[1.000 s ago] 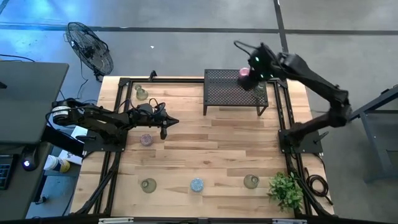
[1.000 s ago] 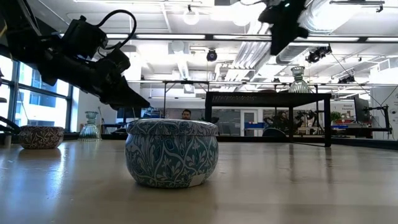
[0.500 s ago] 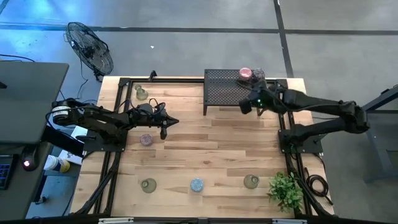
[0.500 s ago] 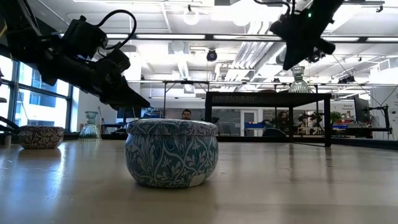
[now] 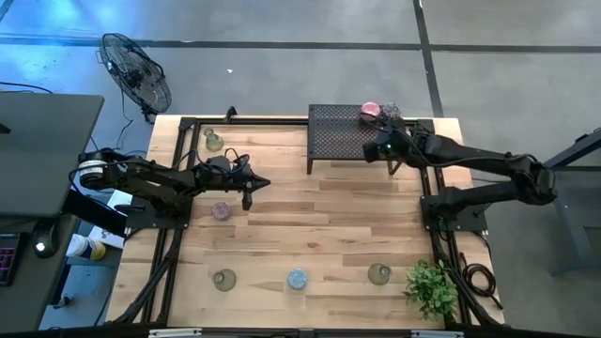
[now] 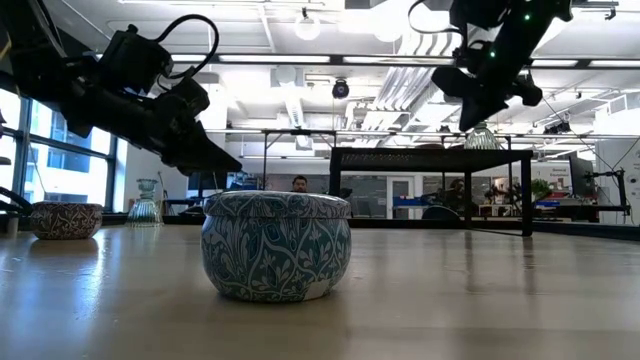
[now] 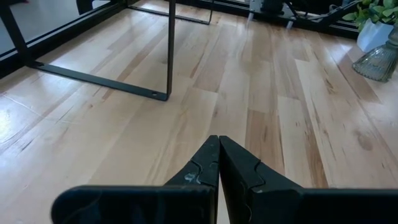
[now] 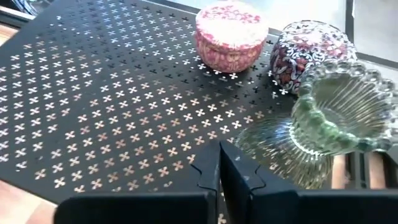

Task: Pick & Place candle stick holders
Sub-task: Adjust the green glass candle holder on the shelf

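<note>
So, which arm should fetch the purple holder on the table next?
Left. The left gripper, fingers shut, hangs right beside the purple holder; the right gripper is far off at the black mesh rack.

You see a wooden table (image 5: 319, 225) fitted with a black frame (image 5: 174, 235) running along its left, far and right edges. A black perforated metal rack (image 5: 343, 136) stands at the table's far edge, right of centre. A green leafy plant (image 5: 434, 286) occupies the near right corner. Off the far left corner, a floor fan (image 5: 136, 73) rests on the grey floor (image 5: 282, 56).
</note>
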